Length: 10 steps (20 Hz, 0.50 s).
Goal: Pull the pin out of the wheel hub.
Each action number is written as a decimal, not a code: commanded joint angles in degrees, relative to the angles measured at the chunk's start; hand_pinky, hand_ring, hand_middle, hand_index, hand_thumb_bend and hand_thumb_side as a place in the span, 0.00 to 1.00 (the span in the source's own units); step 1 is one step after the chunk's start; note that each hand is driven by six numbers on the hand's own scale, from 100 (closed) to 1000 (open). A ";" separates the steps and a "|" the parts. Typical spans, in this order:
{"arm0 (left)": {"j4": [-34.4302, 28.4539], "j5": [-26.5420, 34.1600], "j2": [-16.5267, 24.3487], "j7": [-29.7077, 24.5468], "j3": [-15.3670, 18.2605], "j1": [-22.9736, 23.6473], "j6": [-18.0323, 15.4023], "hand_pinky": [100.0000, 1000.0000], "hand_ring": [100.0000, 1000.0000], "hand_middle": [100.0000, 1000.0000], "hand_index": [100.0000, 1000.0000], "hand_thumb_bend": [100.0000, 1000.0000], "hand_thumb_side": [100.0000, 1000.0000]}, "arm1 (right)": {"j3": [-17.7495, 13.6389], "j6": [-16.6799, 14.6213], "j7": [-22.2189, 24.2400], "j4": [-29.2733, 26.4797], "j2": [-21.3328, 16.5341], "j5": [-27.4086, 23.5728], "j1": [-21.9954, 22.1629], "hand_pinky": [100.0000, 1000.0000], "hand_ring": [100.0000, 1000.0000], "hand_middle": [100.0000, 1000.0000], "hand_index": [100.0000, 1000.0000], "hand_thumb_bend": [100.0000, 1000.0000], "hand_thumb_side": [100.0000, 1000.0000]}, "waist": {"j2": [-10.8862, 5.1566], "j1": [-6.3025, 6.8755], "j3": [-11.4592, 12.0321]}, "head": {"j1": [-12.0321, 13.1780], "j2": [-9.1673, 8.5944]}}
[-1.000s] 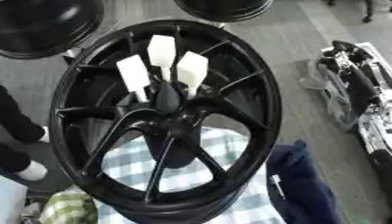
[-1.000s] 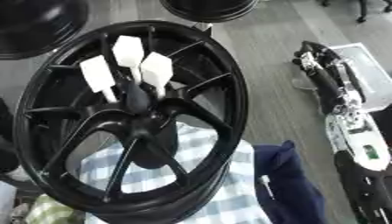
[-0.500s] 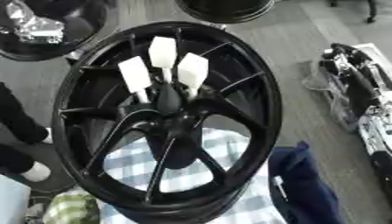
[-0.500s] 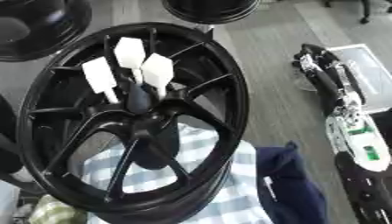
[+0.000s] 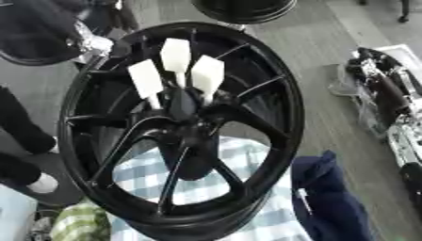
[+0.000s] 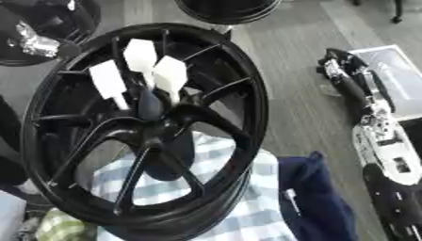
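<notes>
1. Currently standing tilted on checked cloth (image 5: 239, 169): black wheel hub (image 5: 185, 127).
2. Sticking up from hub centre: three white-tagged pins (image 5: 175, 55).
3. Showing at right edge: robot arm (image 6: 375, 122); finger state impossible to tell.

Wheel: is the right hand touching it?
Apart. The right eye view shows a strip of bare floor between the wheel rim and the right hand, which lies off to the side.
</notes>
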 commanded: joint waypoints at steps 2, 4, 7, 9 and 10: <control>0.31 -1.06 0.10 0.52 -0.30 -1.72 4.94 0.83 0.81 0.74 0.85 0.35 0.80 | -0.13 0.07 0.07 -0.41 -1.84 0.12 -0.33 0.89 0.72 0.63 0.79 0.00 0.43 | -1.34 -0.17 0.10 | -0.13 0.28; 0.27 -2.44 -0.13 0.69 -0.75 -1.73 6.30 0.84 0.80 0.72 0.83 0.47 0.81 | -0.10 0.10 0.08 -0.40 -1.82 0.10 -0.33 0.89 0.72 0.63 0.79 0.00 0.43 | -1.32 -0.17 0.12 | -0.09 0.37; 0.32 -4.66 -0.55 0.44 -1.40 -1.43 6.74 0.85 0.80 0.69 0.81 0.64 0.79 | -0.05 0.17 0.12 -0.33 -1.78 0.11 -0.28 0.89 0.72 0.63 0.79 0.00 0.43 | -1.24 -0.23 0.11 | -0.05 0.45; 0.40 -5.50 -0.82 -0.01 -1.72 -1.26 6.44 0.85 0.80 0.68 0.80 0.68 0.82 | -0.04 0.22 0.10 -0.28 -1.74 0.09 -0.25 0.89 0.72 0.63 0.79 0.00 0.43 | -1.19 -0.27 0.12 | -0.04 0.51; 0.44 -5.95 -1.00 -0.18 -1.87 -1.24 6.25 0.86 0.80 0.68 0.81 0.70 0.83 | -0.01 0.23 0.11 -0.27 -1.72 0.06 -0.25 0.89 0.72 0.63 0.79 0.00 0.43 | -1.17 -0.29 0.14 | -0.04 0.54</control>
